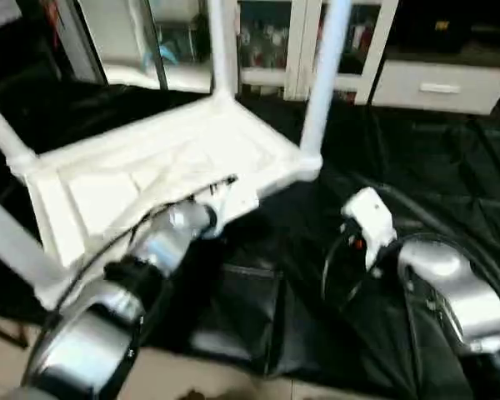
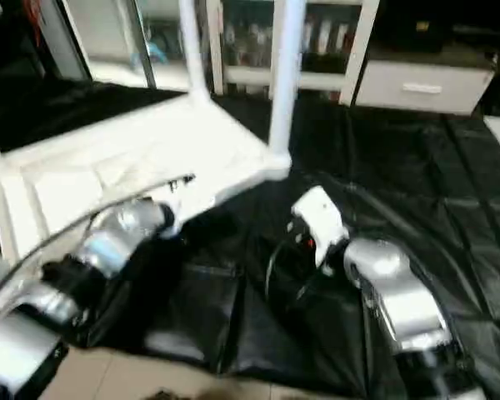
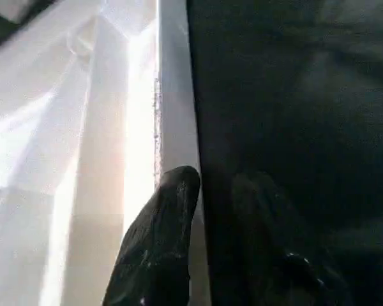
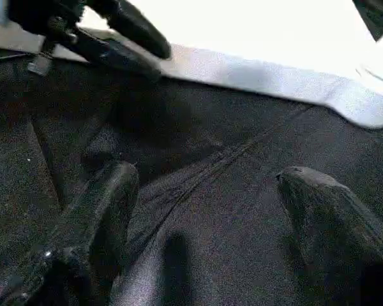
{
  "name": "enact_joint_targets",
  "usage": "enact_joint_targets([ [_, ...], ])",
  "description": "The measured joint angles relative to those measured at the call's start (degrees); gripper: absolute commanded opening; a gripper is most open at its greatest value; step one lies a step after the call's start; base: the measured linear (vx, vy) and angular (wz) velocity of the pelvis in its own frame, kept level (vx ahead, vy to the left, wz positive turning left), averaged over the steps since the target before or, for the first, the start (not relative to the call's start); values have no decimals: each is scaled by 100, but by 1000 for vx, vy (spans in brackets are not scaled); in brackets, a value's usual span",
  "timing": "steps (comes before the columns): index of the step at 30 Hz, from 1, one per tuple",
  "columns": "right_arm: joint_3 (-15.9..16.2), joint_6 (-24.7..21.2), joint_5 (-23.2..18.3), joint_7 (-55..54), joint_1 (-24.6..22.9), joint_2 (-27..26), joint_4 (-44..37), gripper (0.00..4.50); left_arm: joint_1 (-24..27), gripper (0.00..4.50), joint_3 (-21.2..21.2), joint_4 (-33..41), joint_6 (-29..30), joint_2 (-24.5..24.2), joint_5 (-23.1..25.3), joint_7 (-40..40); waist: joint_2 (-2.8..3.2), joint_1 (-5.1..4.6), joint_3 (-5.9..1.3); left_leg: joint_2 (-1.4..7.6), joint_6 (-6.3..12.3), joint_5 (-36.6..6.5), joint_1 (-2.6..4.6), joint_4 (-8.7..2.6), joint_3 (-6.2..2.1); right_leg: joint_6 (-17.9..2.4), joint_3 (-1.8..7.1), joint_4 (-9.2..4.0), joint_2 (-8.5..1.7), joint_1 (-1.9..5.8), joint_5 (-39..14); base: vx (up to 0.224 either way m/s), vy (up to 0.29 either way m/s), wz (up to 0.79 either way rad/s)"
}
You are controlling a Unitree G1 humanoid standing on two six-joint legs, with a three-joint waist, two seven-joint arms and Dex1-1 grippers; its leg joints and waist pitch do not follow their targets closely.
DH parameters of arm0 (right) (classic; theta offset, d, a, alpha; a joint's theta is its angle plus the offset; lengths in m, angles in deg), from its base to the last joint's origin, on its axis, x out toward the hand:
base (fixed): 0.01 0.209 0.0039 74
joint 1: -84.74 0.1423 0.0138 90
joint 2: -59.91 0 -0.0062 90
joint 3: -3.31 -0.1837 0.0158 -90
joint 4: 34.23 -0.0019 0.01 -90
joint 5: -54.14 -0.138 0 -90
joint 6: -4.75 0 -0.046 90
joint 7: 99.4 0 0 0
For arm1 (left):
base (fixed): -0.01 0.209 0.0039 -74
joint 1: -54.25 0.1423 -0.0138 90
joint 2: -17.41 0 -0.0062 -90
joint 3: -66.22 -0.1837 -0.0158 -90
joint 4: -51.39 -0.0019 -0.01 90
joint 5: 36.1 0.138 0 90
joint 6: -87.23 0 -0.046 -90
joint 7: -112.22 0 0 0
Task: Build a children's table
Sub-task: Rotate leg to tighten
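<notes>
Black floor sheeting point(image 1: 417, 167) carries the upturned white plastic children's table point(image 1: 150, 179); left pincer point(image 3: 204, 210) seemingly clamps its rim, right pincer point(image 4: 204, 210) gapes empty.

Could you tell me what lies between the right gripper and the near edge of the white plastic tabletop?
Only bare black floor sheet, as the right wrist view shows, between the right gripper and the white plastic tabletop.
</notes>
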Motion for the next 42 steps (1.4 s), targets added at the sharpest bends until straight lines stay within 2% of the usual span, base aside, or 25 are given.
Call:
enact_joint_targets([
  [4, 3, -1, 2, -10, 2, -37, 0, 380, -79, 127, -145, -605, -621, 37, 455, 1080, -2, -5, 1, 5, 1, 0, -8, 12, -2, 0, -1, -1, 3, -2, 0, 0, 0, 0],
  [6, 2, -1, 1, -58, 2, -45, -1, 380, -55, 127, 250, -654, -769, 149, 240, 1343, -3, 16, 2, 6, 1, 0, -19, 15, -3, 0, -4, -3, 3, -7, 0, 0, 0, 0],
  [7, -2, 0, 0, -90, 4, -56, -5, 380, -55, 127, 621, -586, -858, 254, -49, 1393, -3, 56, 2, 5, 1, -1, -19, 18, -3, -1, -5, -3, 1, -7, 0, 0, 0, 0],
  [9, -59, 13, -6, -182, 11, -184, -17, 380, 194, 127, 1301, 146, -882, 488, -872, 1054, -3, 87, 1, 5, 3, -2, -19, 19, 0, -4, -5, -4, -2, -6, -1, 0, 0, 0],
  [10, -81, 41, -6, -280, 17, -261, -20, 380, 417, 127, 1561, 758, -844, 622, -1383, 708, -4, 105, 1, 5, 5, -3, -20, 19, 2, -6, -5, -4, -5, -6, -3, 0, 0, 0],
  [11, -94, 84, -6, -369, 37, -371, -29, 380, 754, 127, 1658, 1529, -699, 674, -1843, 311, -4, 107, 1, 4, 6, -5, -20, 17, 6, -7, -5, -6, -5, -7, -4, 0, 0, 0],
  [13, -107, 182, -5, -530, 62, -533, -64, 380, 1396, 127, 1541, 2788, -394, 718, -2582, -383, 0, 112, -1, 6, 8, -7, -19, 15, 8, -10, -4, -3, -5, -11, -7, 0, 0, 0],
  [15, -112, 220, -7, -590, 51, -571, -140, 380, 1786, 127, 1394, 3416, -231, 535, -2916, -629, 2, 88, -2, 10, 5, -5, -16, 17, 8, -5, -4, 15, -2, -15, -10, 0, 0, 0],
  [16, -119, 240, -15, -604, 49, -600, -173, 380, 2015, 157, 1364, 3791, -106, 331, -3114, -710, -1, 76, 0, 11, 4, -5, -14, 19, 8, -1, -3, 31, -1, -20, -13, 0, 0, 0],
  [18, -131, 263, -44, -599, -9, -621, -225, 380, 2407, 162, 1355, 4382, 76, -53, -3415, -815, 2, 51, -1, 13, 2, -5, 4, 17, 8, 19, 3, 47, 3, -17, -25, 0, 0, 0],
  [20, -130, 320, -87, -558, -71, -675, -252, 380, 2939, 168, 1416, 5139, 463, -462, -3822, -994, -1, 25, 0, 17, -2, -4, 7, 13, 6, 37, 1, 52, 6, -20, -36, 0, 0, 0],
  [21, -127, 366, -104, -558, -151, -705, -318, 380, 3288, 198, 1481, 5572, 661, -628, -3988, -1145, 0, 13, -1, 19, -4, -3, 11, 13, 5, 37, 1, 54, 7, -18, -36, 0, 0, 0],
  [22, -117, 389, -154, -550, -215, -716, -345, 380, 3693, 198, 1582, 5961, 841, -767, -4149, -1296, 0, 4, -1, 19, -5, -3, 13, 13, 5, 40, 2, 53, 7, -16, -38, 0, 0, 0],
  [24, -96, 395, -177, -545, -217, -747, -346, 380, 3956, 207, 1750, 6176, 962, -810, -4243, -1368, -10, 18, 5, 17, -5, -3, 3, 11, 7, 40, 4, 51, 8, -21, -38, 0, 0, 0],
  [25, -74, 432, -215, -545, -244, -833, -408, 380, 4379, 222, 2054, 6517, 928, -852, -4273, -1361, -14, -1, 2, 17, -5, -3, 12, 11, 8, 40, 7, 50, 8, -15, -38, 0, 0, 0],
  [27, -76, 442, -231, -559, -280, -842, -425, 380, 4716, 236, 2315, 6684, 894, -951, -4273, -1328, -16, -20, 3, 15, -5, -3, 16, 12, 4, 43, 5, 44, 8, -6, -40, 0, 0, 0],
  [31, -85, 536, -259, -587, -479, -928, -438, 380, 6016, 268, 2821, 7155, 467, -959, -4265, -1015, -35, -95, 0, 8, -5, -3, 14, 12, 2, 53, 13, 28, 7, -3, -46, 0, 0, 0],
  [32, -97, 538, -259, -587, -519, -916, -431, 380, 6207, 268, 2908, 7207, 392, -910, -4243, -939, -46, -98, 4, 7, -5, -3, 9, 11, 1, 55, 14, 23, 8, -7, -47, 0, 0, 0],
  [35, -97, 561, -273, -574, -577, -927, -441, 380, 6632, 290, 3293, 7345, -4, -622, -4078, -726, -70, -96, -1, 6, -5, -4, 8, 7, -1, 56, 17, 10, 10, -4, -47, 0, 0, 0],
  [36, -97, 564, -277, -571, -586, -925, -442, 380, 6731, 312, 3428, 7384, -150, -495, -4006, -666, -79, -95, -3, 6, -5, -4, 8, 7, -1, 56, 16, 7, 10, -4, -48, 0, 0, 0],
  [39, -100, 570, -278, -563, -612, -915, -440, 380, 7020, 333, 3823, 7438, -612, -193, -3786, -459, -124, -98, -28, 7, -5, -4, 8, 0, -6, 57, 13, -16, 14, 0, -48, 0, 0, 0],
  [40, -100, 601, -279, -557, -609, -925, -439, 380, 7188, 342, 4079, 7431, -919, 6, -3748, -279, -152, -104, -36, 7, -5, -4, 8, -1, -7, 57, 11, -25, 15, 0, -48, 0, 0, 0],
  [42, -107, 621, -278, -556, -607, -902, -435, 380, 7347, 356, 4383, 7352, -1191, 82, -3740, -79, -179, -111, -45, 10, -5, -4, 8, -2, -19, 57, -1, -48, 18, 9, -48, 0, 0, 0],
])
